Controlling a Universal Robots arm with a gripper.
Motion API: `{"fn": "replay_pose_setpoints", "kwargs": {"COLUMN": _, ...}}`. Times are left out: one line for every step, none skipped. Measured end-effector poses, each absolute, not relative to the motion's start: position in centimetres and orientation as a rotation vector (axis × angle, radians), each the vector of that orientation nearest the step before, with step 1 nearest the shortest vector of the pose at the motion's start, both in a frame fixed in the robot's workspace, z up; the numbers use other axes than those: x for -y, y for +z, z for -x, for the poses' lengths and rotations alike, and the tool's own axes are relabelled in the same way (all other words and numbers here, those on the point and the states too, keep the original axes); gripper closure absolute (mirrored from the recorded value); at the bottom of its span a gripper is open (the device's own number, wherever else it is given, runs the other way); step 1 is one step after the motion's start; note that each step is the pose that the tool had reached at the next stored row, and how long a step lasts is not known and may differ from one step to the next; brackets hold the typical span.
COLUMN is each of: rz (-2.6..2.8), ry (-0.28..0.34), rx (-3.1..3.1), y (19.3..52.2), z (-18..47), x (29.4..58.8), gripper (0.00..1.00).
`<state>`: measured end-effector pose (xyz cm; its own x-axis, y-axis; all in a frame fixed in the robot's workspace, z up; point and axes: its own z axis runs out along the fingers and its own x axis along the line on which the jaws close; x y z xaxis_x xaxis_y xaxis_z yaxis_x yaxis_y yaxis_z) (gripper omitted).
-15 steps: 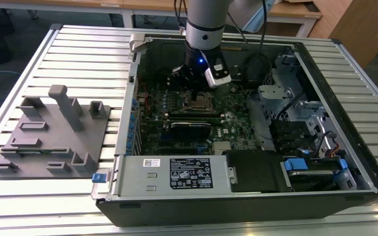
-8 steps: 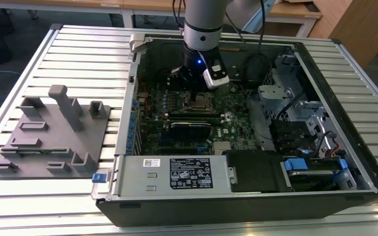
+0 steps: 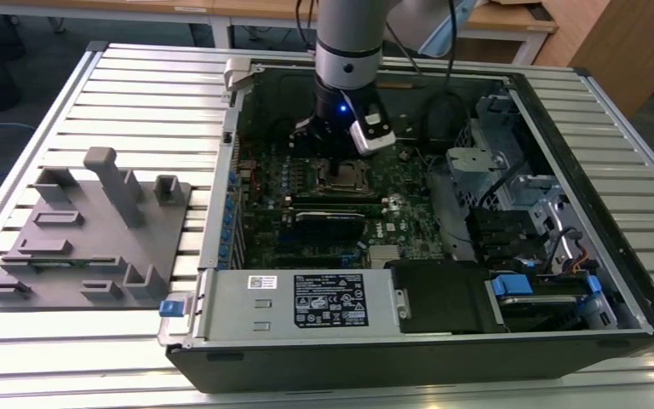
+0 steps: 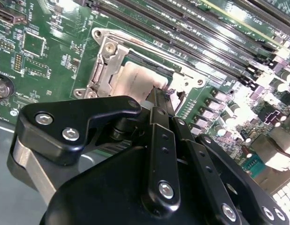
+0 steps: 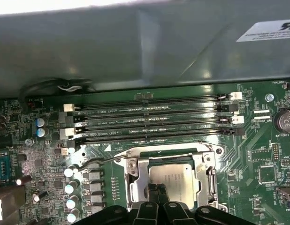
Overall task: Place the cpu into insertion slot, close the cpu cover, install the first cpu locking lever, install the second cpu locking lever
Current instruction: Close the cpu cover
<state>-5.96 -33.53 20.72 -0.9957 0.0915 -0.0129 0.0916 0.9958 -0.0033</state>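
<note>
The pale silver-grey square cpu (image 5: 178,180) is seen seated in the brown-rimmed insertion slot (image 5: 169,153), framed by the dull-metal cpu cover (image 5: 137,185). The black hand (image 5: 157,190) is closed and empty, its tips at the chip's edge. The slot could be damaged by excess downward pressure.

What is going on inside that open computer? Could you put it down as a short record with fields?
Setting: open black computer case on a slatted metal table
Chip: small square silver-grey cpu, face showing through the cover's cut-out
Cover: dull-metal frame cpu cover, lying flat around the chip
End effector: black end effector, fingertips together, at the chip's edge
</note>
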Motion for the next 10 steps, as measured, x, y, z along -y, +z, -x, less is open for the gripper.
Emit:
{"fn": "replay_pose_setpoints", "kwargs": {"rz": -0.143, "ry": -0.006, "rx": -3.125, "y": 20.69, "z": 6.16, "x": 33.53, "gripper": 0.90}}
{"fn": "replay_pose_setpoints", "kwargs": {"rz": -0.143, "ry": -0.006, "rx": -3.124, "y": 20.67, "z": 6.35, "x": 33.53, "gripper": 0.90}}
{"fn": "replay_pose_setpoints", "kwargs": {"rz": -0.143, "ry": -0.006, "rx": -3.122, "y": 20.65, "z": 6.54, "x": 33.53, "gripper": 0.90}}
{"fn": "replay_pose_setpoints", "kwargs": {"rz": -0.143, "ry": -0.006, "rx": -3.121, "y": 20.62, "z": 6.73, "x": 33.53, "gripper": 0.90}}
{"fn": "replay_pose_setpoints", "kwargs": {"rz": -0.143, "ry": -0.006, "rx": -3.120, "y": 20.58, "z": 6.82, "x": 33.52, "gripper": 0.90}}
{"fn": "replay_pose_setpoints", "kwargs": {"rz": -0.143, "ry": -0.005, "rx": -3.119, "y": 20.51, "z": 6.85, "x": 33.52, "gripper": 0.90}}
{"fn": "replay_pose_setpoints", "kwargs": {"rz": -0.143, "ry": -0.006, "rx": -3.119, "y": 20.44, "z": 6.88, "x": 33.53, "gripper": 0.90}}
{"fn": "replay_pose_setpoints", "kwargs": {"rz": -0.143, "ry": -0.006, "rx": -3.118, "y": 20.38, "z": 6.90, "x": 33.53, "gripper": 0.90}}
{"fn": "replay_pose_setpoints", "kwargs": {"rz": -0.143, "ry": -0.006, "rx": -3.118, "y": 20.36, "z": 6.94, "x": 33.53, "gripper": 0.90}}
{"fn": "replay_pose_setpoints", "kwargs": {"rz": -0.143, "ry": -0.006, "rx": -3.118, "y": 20.36, "z": 6.94, "x": 33.53, "gripper": 0.90}}
